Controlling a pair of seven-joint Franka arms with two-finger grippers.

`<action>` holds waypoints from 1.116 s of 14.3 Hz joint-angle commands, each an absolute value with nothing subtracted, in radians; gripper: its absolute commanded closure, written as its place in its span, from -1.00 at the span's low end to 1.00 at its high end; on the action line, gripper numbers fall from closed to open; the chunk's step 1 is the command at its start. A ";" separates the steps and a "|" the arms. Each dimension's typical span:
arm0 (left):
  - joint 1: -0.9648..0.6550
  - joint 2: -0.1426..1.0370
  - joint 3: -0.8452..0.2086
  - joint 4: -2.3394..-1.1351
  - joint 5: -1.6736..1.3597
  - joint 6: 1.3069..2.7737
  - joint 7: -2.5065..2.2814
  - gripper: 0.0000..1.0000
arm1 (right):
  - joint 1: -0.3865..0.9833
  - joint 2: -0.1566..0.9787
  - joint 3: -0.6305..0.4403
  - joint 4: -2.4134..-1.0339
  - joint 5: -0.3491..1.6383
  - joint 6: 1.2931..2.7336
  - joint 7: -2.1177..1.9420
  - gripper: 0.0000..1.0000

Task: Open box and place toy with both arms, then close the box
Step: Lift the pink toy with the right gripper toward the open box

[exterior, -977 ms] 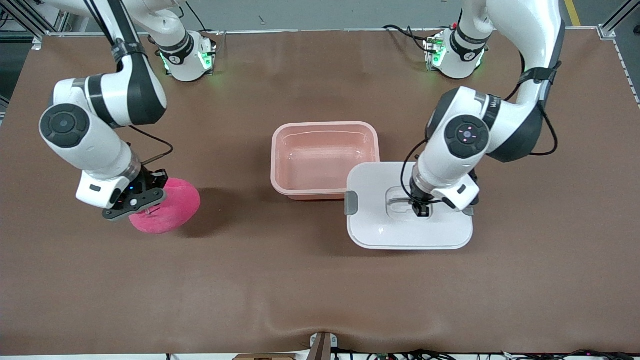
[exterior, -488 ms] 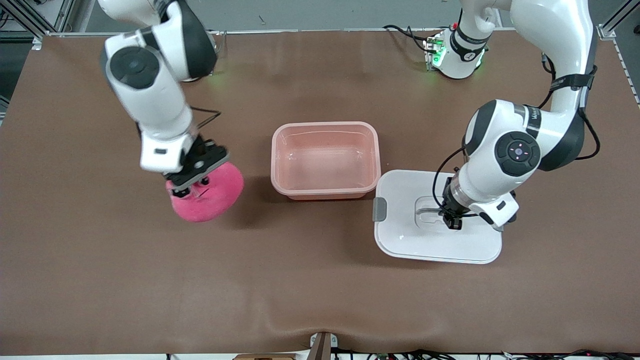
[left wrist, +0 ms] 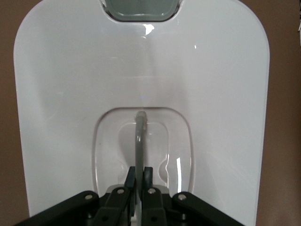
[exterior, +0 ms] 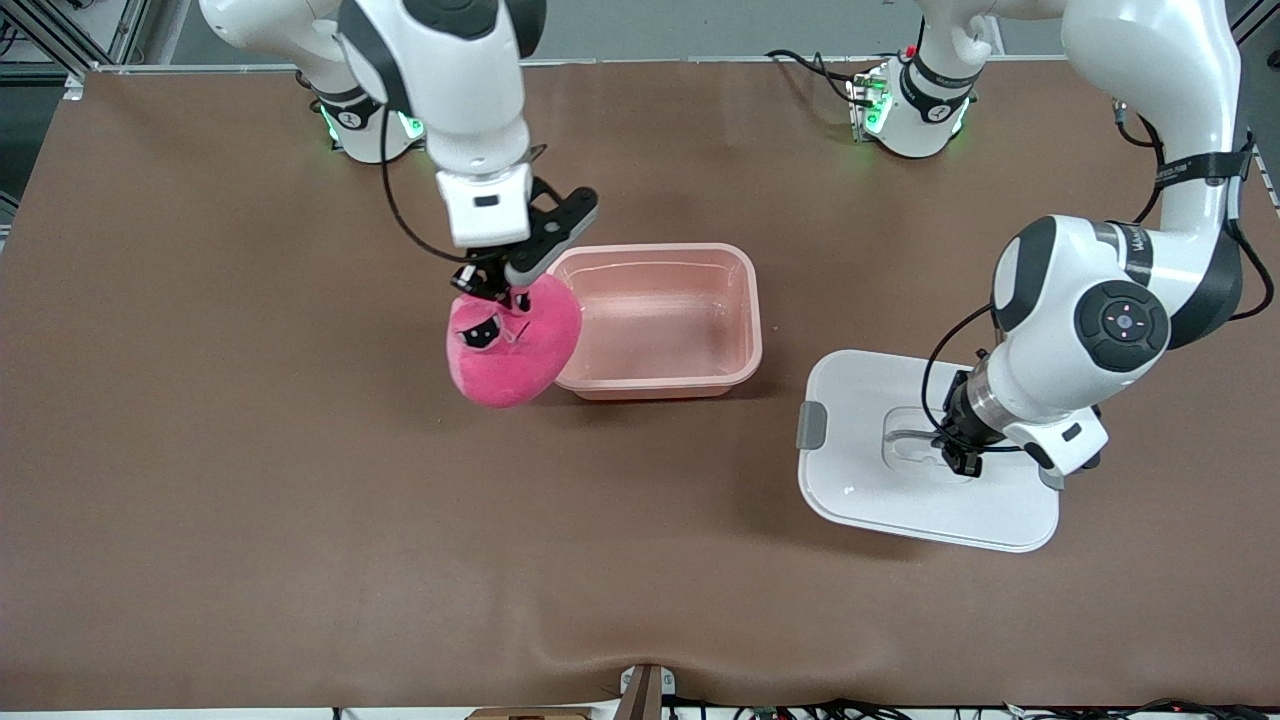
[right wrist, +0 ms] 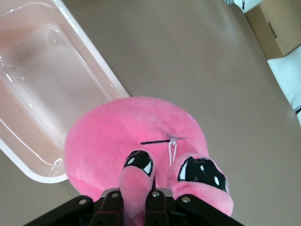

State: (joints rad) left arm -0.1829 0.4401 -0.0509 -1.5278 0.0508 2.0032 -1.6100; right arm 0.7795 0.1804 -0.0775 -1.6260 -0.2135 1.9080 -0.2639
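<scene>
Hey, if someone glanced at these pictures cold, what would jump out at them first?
Most likely the bright pink toy, dangling from the right claw over the edge of the open box at the end toward the right arm. Next, the white lid off the box, toward the left arm's end of the table and nearer the front camera, with the left claw shut on its grey handle.

The right tool holds the toy over the box rim; the left tool grips the lid handle.

arms: glossy white | joint bands: black | bases: green lights
</scene>
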 commanded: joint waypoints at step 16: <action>-0.141 0.423 -0.063 -1.545 0.066 2.014 -1.531 1.00 | 1.034 0.330 -0.091 -1.540 -0.462 1.643 -0.618 1.00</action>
